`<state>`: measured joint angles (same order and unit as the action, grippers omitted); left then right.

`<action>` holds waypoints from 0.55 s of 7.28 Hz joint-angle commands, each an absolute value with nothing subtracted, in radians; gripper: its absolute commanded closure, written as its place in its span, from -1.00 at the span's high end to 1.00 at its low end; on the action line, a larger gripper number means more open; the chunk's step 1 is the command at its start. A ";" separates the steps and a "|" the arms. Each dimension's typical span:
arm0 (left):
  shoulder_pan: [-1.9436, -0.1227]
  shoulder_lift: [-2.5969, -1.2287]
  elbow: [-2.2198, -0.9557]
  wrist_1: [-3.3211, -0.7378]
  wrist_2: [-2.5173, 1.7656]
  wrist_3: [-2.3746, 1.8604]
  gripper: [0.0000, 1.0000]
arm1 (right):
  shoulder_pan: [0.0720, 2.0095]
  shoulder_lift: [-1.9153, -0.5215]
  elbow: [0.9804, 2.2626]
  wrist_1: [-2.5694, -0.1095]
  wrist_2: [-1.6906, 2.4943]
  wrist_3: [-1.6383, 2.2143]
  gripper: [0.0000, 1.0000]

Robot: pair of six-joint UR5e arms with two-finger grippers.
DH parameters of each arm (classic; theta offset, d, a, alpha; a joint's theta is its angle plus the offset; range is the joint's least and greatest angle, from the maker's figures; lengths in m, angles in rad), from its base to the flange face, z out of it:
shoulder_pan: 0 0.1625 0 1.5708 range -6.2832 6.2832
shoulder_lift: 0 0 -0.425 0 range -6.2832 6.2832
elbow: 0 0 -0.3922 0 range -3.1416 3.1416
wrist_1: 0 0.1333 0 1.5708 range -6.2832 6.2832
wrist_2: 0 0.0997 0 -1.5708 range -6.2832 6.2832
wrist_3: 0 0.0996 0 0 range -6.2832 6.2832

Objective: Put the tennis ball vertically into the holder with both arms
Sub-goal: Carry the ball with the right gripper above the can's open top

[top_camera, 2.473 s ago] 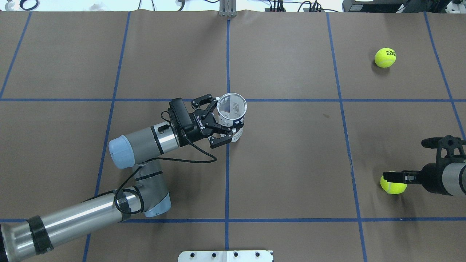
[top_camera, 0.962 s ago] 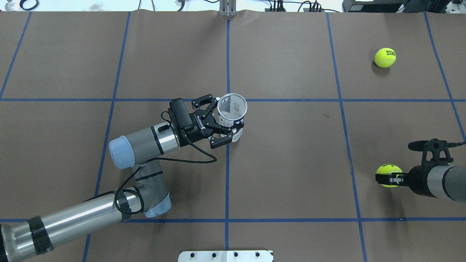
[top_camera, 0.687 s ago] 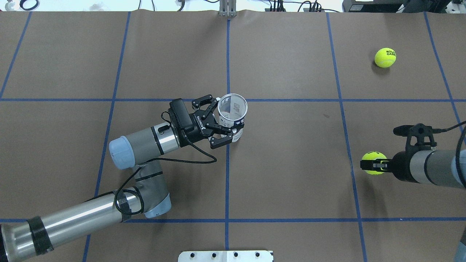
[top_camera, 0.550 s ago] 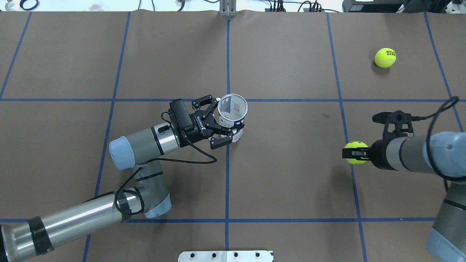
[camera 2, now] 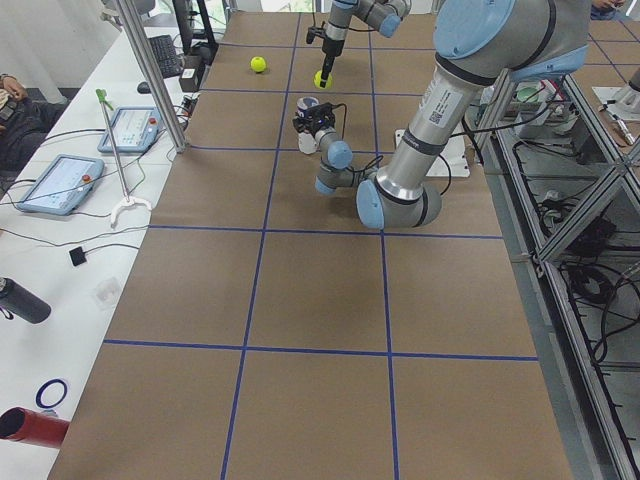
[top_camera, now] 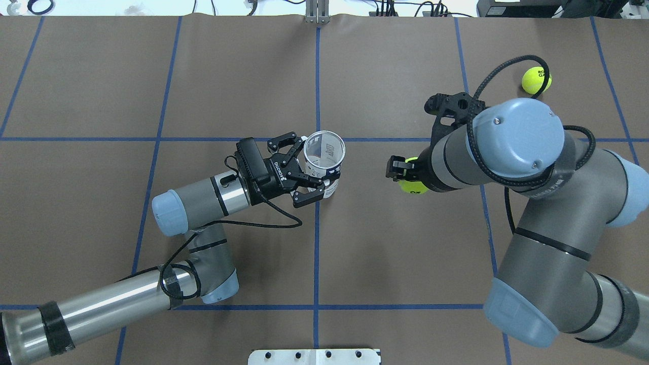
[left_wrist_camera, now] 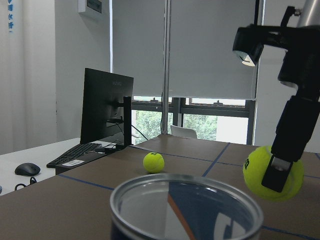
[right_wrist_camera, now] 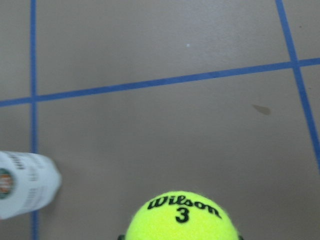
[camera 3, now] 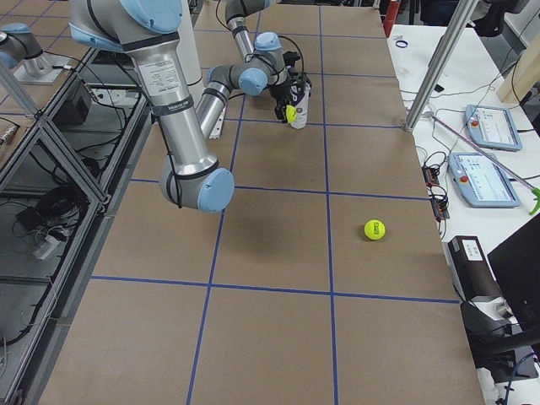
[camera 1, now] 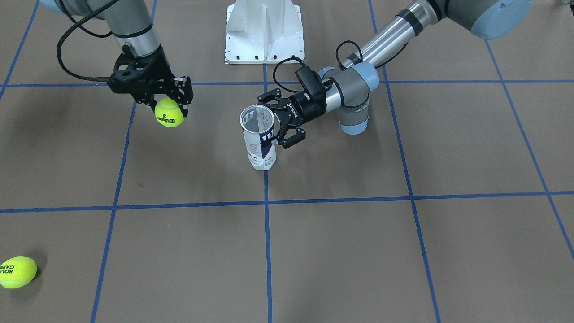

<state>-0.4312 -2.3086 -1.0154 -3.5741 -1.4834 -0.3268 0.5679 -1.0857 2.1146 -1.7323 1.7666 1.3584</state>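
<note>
The holder (camera 1: 259, 137), a clear can with a white and navy label, stands upright with its mouth open near the table's centre (top_camera: 324, 157). My left gripper (top_camera: 305, 167) is at its side with a finger on each flank, shut on it (camera 1: 279, 120). My right gripper (camera 1: 170, 101) is shut on a yellow Wilson tennis ball (camera 1: 169, 113) and holds it in the air. The ball (top_camera: 413, 183) is beside the holder and apart from it, at about rim height in the left wrist view (left_wrist_camera: 272, 172). It fills the bottom of the right wrist view (right_wrist_camera: 180, 217).
A second tennis ball (top_camera: 536, 80) lies on the table at the far right, also seen in the front view (camera 1: 17, 271). The white pedestal base (camera 1: 264, 31) stands at the robot's edge. The right arm's elbow (top_camera: 517, 137) hangs over the right half.
My right gripper has lifted its tennis ball off the table and carried it left towards the holder. The left gripper and the holder have not moved.
</note>
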 commanded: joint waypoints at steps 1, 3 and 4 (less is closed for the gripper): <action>-0.426 -2.309 -1.015 -3.574 -1.483 -0.327 0.80 | 0.574 -0.938 2.115 -1.811 1.793 1.405 -1.00; -0.423 -2.309 -1.015 -3.574 -1.483 -0.327 0.80 | 0.583 -0.809 2.068 -1.903 1.808 1.440 -1.00; -0.423 -2.309 -1.015 -3.574 -1.483 -0.327 0.80 | 0.584 -0.755 2.010 -1.902 1.810 1.445 -1.00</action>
<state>-0.4245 -2.3087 -1.0155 -3.5742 -1.4834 -0.3267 0.5804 -0.8269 2.0673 -1.8862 1.8045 1.4303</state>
